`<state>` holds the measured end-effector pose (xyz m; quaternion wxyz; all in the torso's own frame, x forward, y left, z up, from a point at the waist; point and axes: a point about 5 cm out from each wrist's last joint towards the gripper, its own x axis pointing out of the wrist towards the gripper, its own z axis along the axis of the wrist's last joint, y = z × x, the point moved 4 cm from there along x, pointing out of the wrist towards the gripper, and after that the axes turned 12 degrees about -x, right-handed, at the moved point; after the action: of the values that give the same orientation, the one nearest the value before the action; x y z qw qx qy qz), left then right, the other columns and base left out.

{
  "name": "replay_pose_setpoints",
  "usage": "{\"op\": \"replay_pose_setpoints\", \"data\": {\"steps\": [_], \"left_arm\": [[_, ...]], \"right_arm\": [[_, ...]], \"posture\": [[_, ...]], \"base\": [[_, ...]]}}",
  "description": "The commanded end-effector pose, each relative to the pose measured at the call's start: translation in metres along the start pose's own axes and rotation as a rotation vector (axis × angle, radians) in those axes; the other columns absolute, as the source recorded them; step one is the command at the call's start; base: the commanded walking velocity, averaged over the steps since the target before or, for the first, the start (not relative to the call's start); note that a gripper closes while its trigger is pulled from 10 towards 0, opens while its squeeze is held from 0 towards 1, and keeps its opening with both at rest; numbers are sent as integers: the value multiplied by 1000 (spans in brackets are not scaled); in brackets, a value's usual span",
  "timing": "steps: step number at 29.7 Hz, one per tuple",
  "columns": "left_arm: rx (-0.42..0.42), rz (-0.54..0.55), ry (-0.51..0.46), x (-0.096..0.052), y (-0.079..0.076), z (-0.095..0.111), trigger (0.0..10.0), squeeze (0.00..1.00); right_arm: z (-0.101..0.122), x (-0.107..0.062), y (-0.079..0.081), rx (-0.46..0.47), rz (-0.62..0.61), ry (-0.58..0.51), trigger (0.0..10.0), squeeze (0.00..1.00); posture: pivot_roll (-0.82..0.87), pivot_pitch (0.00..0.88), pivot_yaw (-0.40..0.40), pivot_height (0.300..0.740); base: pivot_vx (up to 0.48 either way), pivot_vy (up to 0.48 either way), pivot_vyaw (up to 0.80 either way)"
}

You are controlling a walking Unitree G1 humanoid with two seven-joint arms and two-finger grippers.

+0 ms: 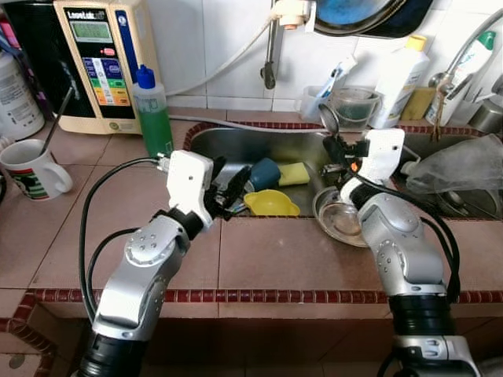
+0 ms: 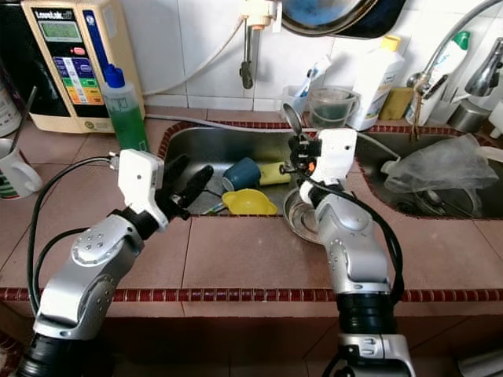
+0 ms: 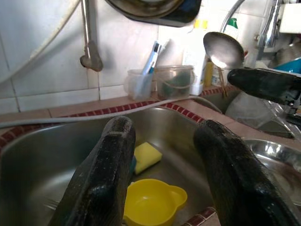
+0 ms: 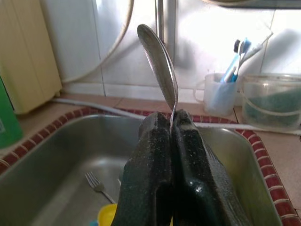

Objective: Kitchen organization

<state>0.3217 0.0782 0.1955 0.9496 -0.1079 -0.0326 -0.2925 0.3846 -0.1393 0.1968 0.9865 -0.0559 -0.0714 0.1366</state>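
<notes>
My right gripper (image 4: 170,117) is shut on the handle of a steel spoon (image 4: 160,61), which stands upright above the sink (image 1: 236,145), bowl end up. My left gripper (image 1: 228,188) is open over the sink's front left rim, nothing between its fingers (image 3: 110,160). Just beyond it in the basin lie a yellow cup (image 1: 271,203), a blue cup (image 1: 265,173) and a yellow sponge (image 1: 293,173). A steel bowl (image 1: 338,220) sits at the basin's right, below my right arm. A fork (image 4: 96,184) lies on the sink bottom.
A green soap bottle (image 1: 153,110) and a beige water machine (image 1: 98,63) stand at the back left, a mug (image 1: 31,169) on the left counter. Plastic tubs with toothbrushes (image 1: 322,98) and a white bottle (image 1: 401,78) line the back. A plastic bag (image 1: 460,165) fills the right basin.
</notes>
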Motion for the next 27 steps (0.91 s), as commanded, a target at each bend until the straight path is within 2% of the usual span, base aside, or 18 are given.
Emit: {"op": "replay_pose_setpoints", "data": {"steps": [1,11,16,27], "left_arm": [[8,-12,-4,-2,-6,4,10000,0],[-17,0,12,-10,-10,9,10000,0],[-64,19,33,-13,-12,10,10000,0],[-114,5,38,-23,-35,17,10000,0]], "right_arm": [[5,5,-3,-29,23,-1,10000,0],[3,13,-9,-97,117,29,10000,0],[7,17,-8,-117,169,27,10000,0],[38,35,-2,-143,268,-66,10000,0]], "posture": [[-8,103,-47,740],[3,147,-57,740],[5,171,-63,740],[17,246,-58,740]], "base": [[0,0,0],[0,0,0],[0,0,0],[0,0,0]]}}
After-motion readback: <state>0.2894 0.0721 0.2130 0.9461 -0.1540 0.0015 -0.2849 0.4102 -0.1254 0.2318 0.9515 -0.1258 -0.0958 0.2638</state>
